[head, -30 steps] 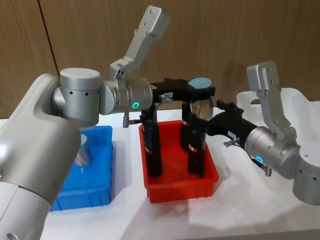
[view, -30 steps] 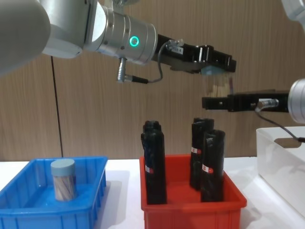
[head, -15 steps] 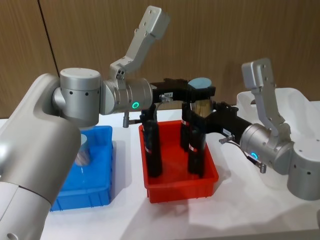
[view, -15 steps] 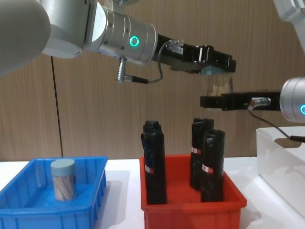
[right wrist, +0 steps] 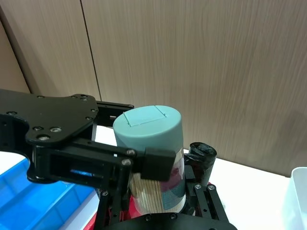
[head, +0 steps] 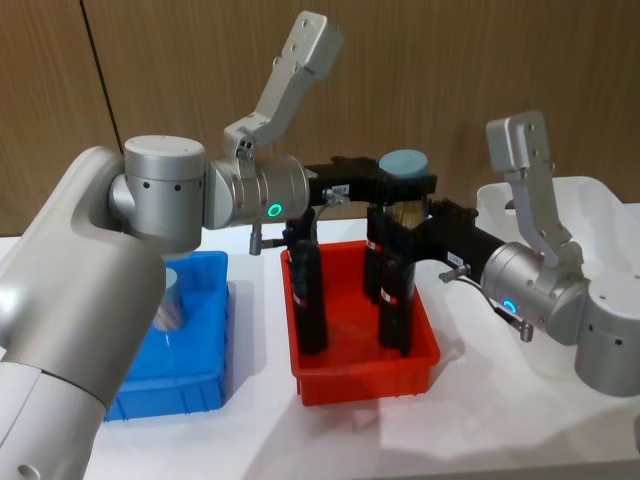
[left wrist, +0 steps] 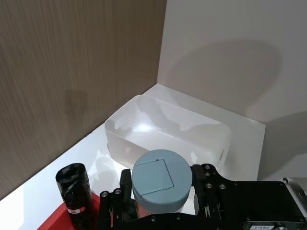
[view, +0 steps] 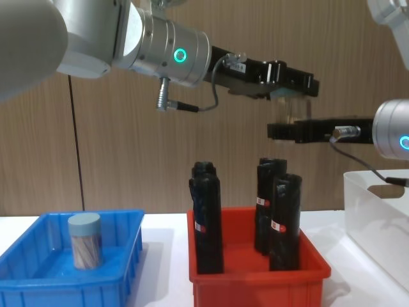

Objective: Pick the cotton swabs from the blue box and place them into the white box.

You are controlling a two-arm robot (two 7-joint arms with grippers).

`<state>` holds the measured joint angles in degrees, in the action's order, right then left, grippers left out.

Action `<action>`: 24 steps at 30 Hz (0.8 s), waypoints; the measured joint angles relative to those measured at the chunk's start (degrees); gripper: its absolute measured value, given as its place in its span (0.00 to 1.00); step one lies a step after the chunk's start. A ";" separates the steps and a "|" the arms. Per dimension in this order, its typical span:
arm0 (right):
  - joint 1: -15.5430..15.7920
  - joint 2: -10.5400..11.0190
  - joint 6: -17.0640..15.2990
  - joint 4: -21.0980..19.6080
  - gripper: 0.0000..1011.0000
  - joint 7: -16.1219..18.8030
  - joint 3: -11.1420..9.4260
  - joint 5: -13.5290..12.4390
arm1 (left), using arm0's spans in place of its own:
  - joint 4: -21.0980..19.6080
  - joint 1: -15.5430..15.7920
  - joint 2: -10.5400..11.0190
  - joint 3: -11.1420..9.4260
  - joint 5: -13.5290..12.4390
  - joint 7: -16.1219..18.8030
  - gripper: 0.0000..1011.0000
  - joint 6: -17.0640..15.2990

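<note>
Two grippers meet at one cotton swab jar in mid-air.
The left gripper (head: 403,186) is opening around the cotton swab jar (right wrist: 152,132) at its grey-blue lid. The right gripper holds the jar upright, with the tan sticks showing through the clear wall beneath. Just under the lid, the right gripper (view: 285,130) reaches in from the opposite side to the jar's body and grips it. Straight below both stands the red bin (view: 255,280), with black rolls (view: 208,217) upright in it, their tops well short of the jar. Off toward the left arm's base lies the blue box (view: 38,291), with a second jar (view: 85,240) upright inside it. Beyond the right gripper, on the far side of the red bin, sits the white box (view: 377,211).
</note>
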<state>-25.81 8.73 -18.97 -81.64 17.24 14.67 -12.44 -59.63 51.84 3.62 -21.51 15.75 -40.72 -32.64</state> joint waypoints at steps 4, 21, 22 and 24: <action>-0.02 0.00 0.10 0.00 0.64 -0.03 0.02 -0.08 | 0.00 0.00 0.00 0.00 0.00 -0.01 0.86 -0.01; 0.21 0.15 0.45 -0.26 0.64 -0.50 0.01 -0.47 | 0.00 0.01 0.00 0.01 -0.03 -0.03 0.99 -0.01; 0.25 0.20 0.49 -0.16 0.64 -0.58 -0.04 -0.59 | 0.00 0.01 0.00 0.01 -0.03 -0.03 0.99 -0.01; 0.30 0.26 0.53 -0.04 0.64 -0.71 -0.09 -0.69 | 0.00 0.01 0.00 0.01 -0.03 -0.03 0.99 -0.01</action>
<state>-25.51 8.98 -18.44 -81.68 16.53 14.58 -13.12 -59.63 51.85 3.62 -21.50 15.73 -40.75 -32.65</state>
